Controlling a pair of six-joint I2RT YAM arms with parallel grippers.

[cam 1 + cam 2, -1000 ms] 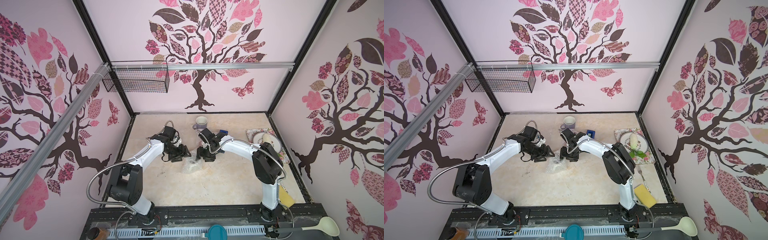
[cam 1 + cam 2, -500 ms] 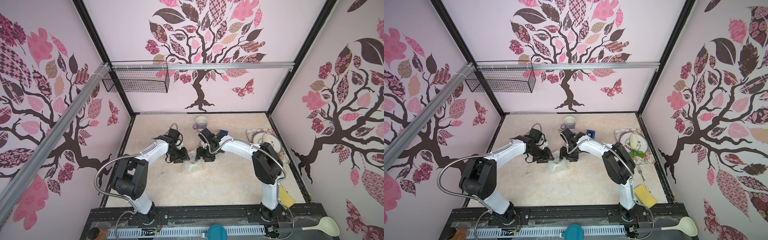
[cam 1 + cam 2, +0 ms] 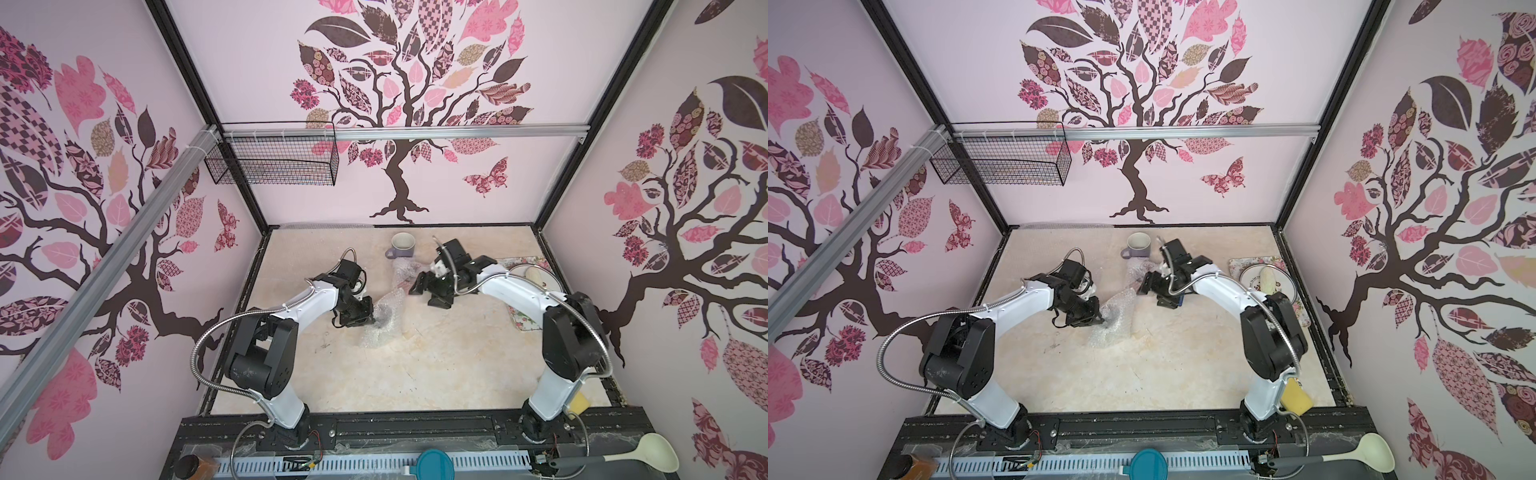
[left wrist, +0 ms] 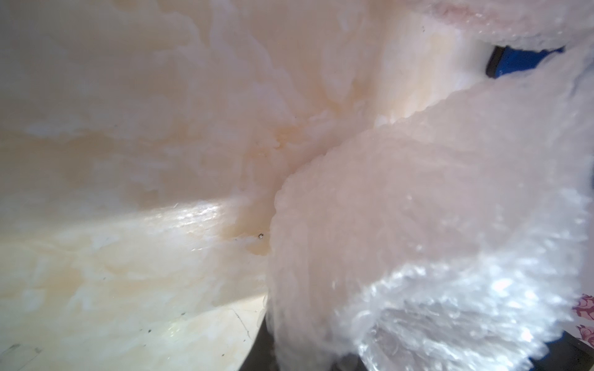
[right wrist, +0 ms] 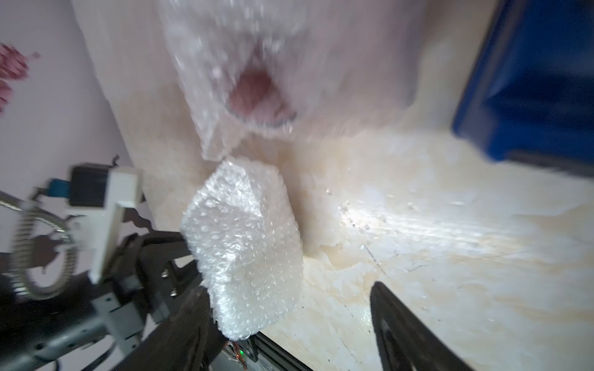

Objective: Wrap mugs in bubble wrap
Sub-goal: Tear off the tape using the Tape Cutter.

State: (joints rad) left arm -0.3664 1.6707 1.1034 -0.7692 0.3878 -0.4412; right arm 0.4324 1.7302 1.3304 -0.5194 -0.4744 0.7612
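A pale lavender mug (image 3: 402,245) stands bare at the back of the table in both top views. Crinkly clear bubble wrap (image 3: 384,322) lies crumpled mid-table and runs back toward that mug. My left gripper (image 3: 372,322) is shut on the wrap's left edge, and the bubble wrap (image 4: 418,225) fills the left wrist view. In the right wrist view a pink object shows blurred through the wrap. My right gripper (image 5: 289,327) stands open just right of the wrap, with a loose fold of bubble wrap (image 5: 244,250) beside one finger (image 5: 189,327).
A blue tape dispenser (image 5: 530,74) sits close by the right gripper. A plate (image 3: 534,276) on a floral tray lies at the right edge. A yellow sponge (image 3: 1296,395) rests by the right arm's base. A wire basket (image 3: 274,158) hangs on the back wall.
My left gripper has closed on the bubble wrap and shifted toward the table's front. My right gripper has opened wider and drawn slightly away from the wrap.
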